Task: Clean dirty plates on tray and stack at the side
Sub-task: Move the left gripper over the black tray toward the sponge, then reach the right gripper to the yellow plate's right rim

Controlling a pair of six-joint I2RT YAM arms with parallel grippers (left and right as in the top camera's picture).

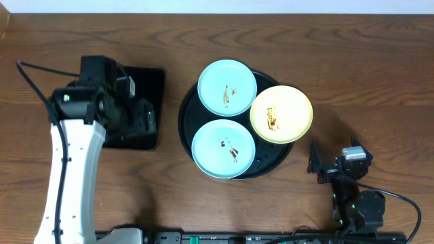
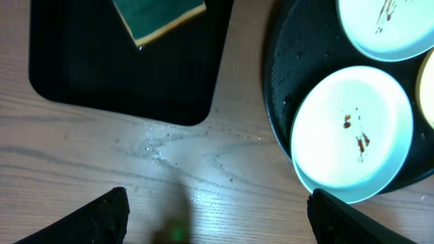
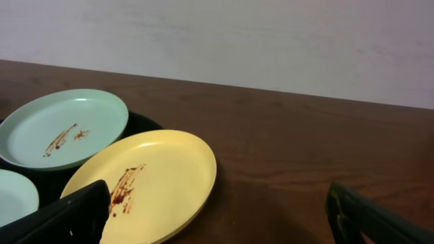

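Black round tray (image 1: 271, 158) with three smeared plates (image 1: 224, 148); sponge (image 2: 159, 17) in rectangular tray (image 2: 102, 74); left hand (image 2: 217, 220), right hand (image 3: 220, 217) splayed

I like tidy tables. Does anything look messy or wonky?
Yes. The yellow plate overhangs the round tray, it and both mint plates have brown smears, and wet drops sit on the table beside the rectangular tray.

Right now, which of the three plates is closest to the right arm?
The yellow plate, overhanging the tray's rim; both mint-green plates lie farther from the right gripper.
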